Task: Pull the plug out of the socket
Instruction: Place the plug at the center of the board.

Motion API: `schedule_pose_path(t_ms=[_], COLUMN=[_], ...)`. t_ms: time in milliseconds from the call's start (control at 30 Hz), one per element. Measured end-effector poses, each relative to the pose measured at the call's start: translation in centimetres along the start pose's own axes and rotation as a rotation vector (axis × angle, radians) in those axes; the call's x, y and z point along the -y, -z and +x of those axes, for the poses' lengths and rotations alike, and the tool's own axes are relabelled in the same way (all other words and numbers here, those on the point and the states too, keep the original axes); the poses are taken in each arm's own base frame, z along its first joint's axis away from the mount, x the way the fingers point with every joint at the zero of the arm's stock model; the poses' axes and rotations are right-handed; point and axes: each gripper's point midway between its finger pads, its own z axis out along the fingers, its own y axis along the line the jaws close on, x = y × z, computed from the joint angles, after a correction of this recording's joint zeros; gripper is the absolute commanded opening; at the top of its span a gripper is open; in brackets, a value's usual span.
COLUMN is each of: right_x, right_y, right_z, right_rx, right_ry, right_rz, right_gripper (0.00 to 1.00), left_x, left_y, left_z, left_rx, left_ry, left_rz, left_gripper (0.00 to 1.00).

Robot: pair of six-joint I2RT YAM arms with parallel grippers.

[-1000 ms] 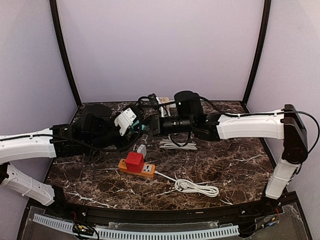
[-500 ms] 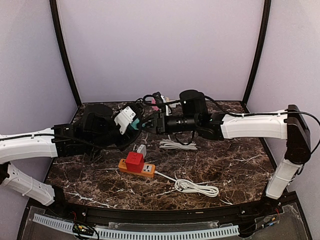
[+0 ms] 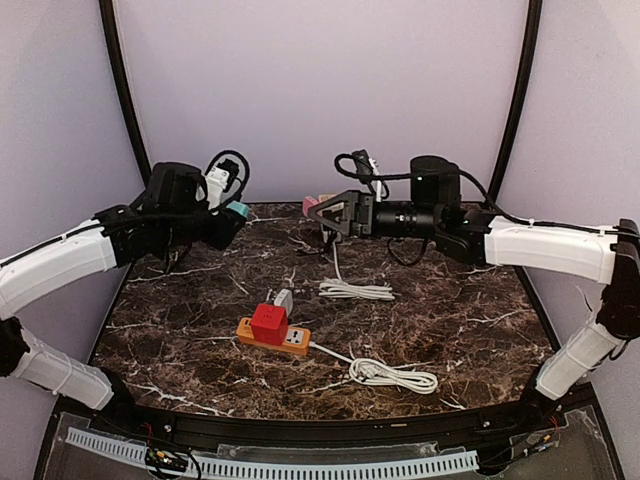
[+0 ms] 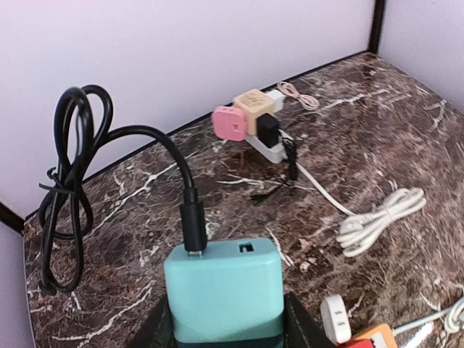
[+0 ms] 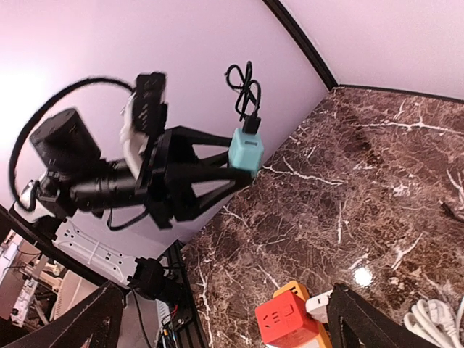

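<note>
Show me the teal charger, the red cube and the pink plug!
teal charger (image 4: pixel 223 286): left wrist view, middle of its top face.
red cube (image 3: pixel 269 322): top external view, its top face.
pink plug (image 4: pixel 230 123): left wrist view, its flat pink face.

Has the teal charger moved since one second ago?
Yes. In the top view the teal charger went left and up, farther from the orange strip.

Probably a robotics lab test booth: plain lilac walls (image 3: pixel 320 90) and black frame posts (image 3: pixel 130 110) enclose the marble-patterned table (image 3: pixel 180 360), with a slotted cable duct (image 3: pixel 300 468) along its near edge.
</note>
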Motion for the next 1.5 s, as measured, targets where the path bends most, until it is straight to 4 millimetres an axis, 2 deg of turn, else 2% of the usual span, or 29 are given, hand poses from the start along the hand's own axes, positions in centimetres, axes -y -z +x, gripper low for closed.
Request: schedule_pose_path(t_ms=[100, 200, 333, 533, 700, 867, 1067, 1133, 1367, 1500], right_x=[-0.4, -0.5, -0.1, 0.3, 1.2, 1.4, 1.2, 1.4, 0.8, 0.4], right_y=[1.0, 1.7, 2.9, 4.0, 4.2, 4.2, 4.2, 4.4, 4.7, 4.6], right_z=[-0.4, -0.7, -0.5, -0.3, 0.0, 0.1, 1.1, 1.7, 1.7, 1.9], right_rx=[0.015, 0.029, 0.042, 0.057, 0.058, 0.051, 0.038, 0.032, 0.043, 0.036], right_ry=[0.05, 0.108, 0.175, 0.271, 0.293, 0.312, 0.345, 0.349, 0.372, 0.376], right_rz=[0.012, 0.035, 0.081, 0.131, 0.165, 0.167, 0.127, 0.124, 0.095, 0.072], right_gripper=[0.99, 0.99, 0.99, 0.99, 0.99, 0.99, 0.99, 0.99, 0.99, 0.99], left_x=[-3.7, -6.7, -9.7, -12.3, -13.5, -14.2, -14.0, -14.0, -14.3, -14.2], left_y=[-2.3, -4.9, -9.0, -15.1, -18.7, -21.7, -24.6, -25.1, -25.6, -25.6], left_z=[-1.4, -1.8, -0.3, 3.0, 5.6, 9.1, 14.0, 14.9, 14.6, 15.0], left_rx=[-0.043, -0.098, -0.201, -0.349, -0.426, -0.499, -0.599, -0.614, -0.617, -0.636], left_ry=[0.09, 0.157, 0.238, 0.297, 0.327, 0.352, 0.385, 0.392, 0.397, 0.402], left_rz=[-0.058, -0.097, -0.115, -0.115, -0.112, -0.109, -0.084, -0.08, -0.08, -0.081], left_gripper=[0.26, 0.27, 0.27, 0.27, 0.28, 0.29, 0.32, 0.35, 0.56, 0.62])
